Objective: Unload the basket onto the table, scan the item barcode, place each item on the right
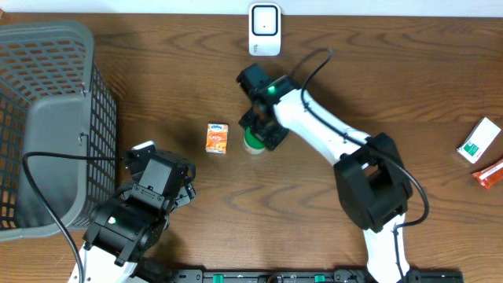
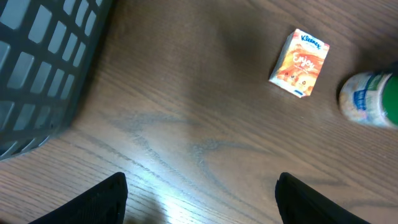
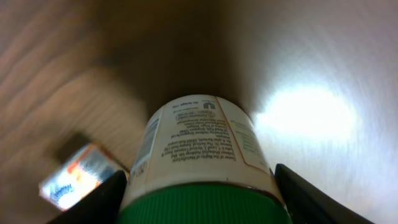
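Your right gripper (image 3: 200, 177) is clamped on the white plastic bottle with the green screw cap (image 3: 199, 134), mid-table. The cap faces up at the wrist and the long axis runs down toward the brown wooden table (image 3: 323, 74). The base is hidden and the label print is blurred. Your left gripper (image 2: 200, 183) stands apart, holding nothing.

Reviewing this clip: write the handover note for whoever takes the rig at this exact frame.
Left gripper: open and empty, over bare table beside the basket.
Right gripper: fingers closed against the sides of the green-capped bottle. Whether it is off the table yet cannot be told.
Kleenex pack: lies close beside the bottle, untouched.
White device, likely the scanner: stands at the table's far edge.
Done: bottle gripped.
Left: carry it to the white device and present its barcode.
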